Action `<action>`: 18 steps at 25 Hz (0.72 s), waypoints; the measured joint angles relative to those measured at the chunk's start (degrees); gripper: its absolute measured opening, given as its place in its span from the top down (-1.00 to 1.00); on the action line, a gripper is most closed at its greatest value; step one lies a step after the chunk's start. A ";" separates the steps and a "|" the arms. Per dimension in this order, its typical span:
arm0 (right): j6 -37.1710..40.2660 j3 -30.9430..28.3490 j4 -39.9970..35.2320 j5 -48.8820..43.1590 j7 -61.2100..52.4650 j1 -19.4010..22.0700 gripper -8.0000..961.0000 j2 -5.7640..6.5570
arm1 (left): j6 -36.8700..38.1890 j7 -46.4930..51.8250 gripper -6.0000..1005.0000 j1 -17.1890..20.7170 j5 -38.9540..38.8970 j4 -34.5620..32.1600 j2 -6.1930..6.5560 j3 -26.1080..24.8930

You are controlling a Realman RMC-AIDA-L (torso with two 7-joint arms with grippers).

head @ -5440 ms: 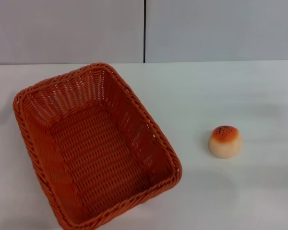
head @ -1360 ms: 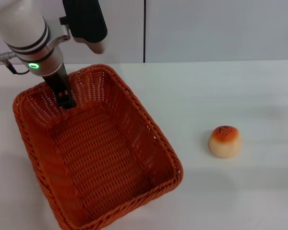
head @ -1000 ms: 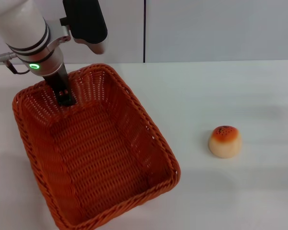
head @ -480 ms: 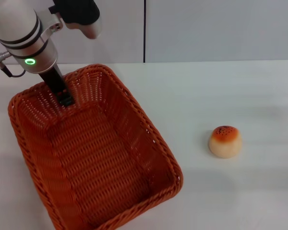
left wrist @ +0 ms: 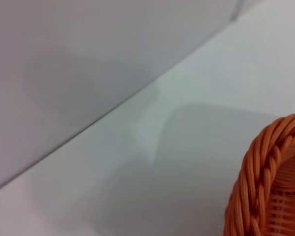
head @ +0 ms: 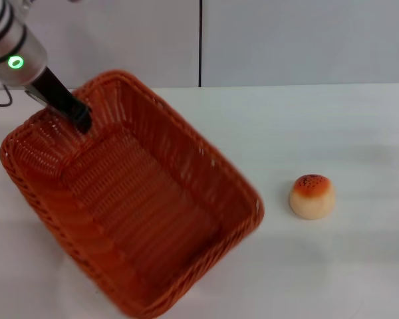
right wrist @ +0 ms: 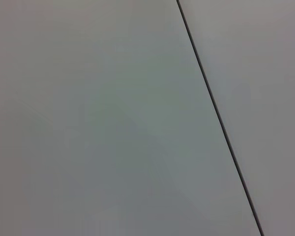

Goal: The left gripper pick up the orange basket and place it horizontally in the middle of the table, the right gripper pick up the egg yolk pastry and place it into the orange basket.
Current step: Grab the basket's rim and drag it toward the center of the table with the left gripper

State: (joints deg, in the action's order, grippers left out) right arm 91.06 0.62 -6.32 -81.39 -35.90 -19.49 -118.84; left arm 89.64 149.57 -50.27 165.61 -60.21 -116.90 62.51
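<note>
The left gripper (head: 80, 118) is clenched on the far rim of the orange basket (head: 130, 206), whose long axis runs diagonally across the desk (head: 319, 133).

Plain white table (head: 332, 126). On it: orange basket (head: 130, 206) at left, set diagonally; egg yolk pastry (head: 312, 196) at right, well apart.

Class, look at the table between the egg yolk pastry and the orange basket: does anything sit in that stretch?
Nothing visible does. Only bare table lies between the egg yolk pastry and the orange basket.
</note>
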 joint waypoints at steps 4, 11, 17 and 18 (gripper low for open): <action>0.03 0.00 -0.09 0.00 -0.08 -0.08 -0.20 0.08 | 0.43 5.08 0.52 0.26 -0.02 -0.02 0.49 -5.79; 0.13 0.00 -0.32 0.00 -0.15 -0.22 -0.20 0.22 | 2.18 12.82 0.55 1.24 -0.04 0.64 1.64 -7.84; 0.08 0.00 -0.75 0.00 -1.08 -0.55 -0.20 0.36 | 6.44 15.39 0.59 3.05 -0.01 0.79 1.31 -9.76; 0.08 -0.01 -0.77 0.00 -1.10 -0.56 -0.20 0.44 | 7.13 15.41 0.60 3.19 -0.02 0.75 1.10 -10.27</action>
State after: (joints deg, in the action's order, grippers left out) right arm 91.14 0.61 -7.09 -81.39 -37.00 -20.05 -118.40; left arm 96.76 164.97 -47.08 165.60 -59.46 -115.80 52.24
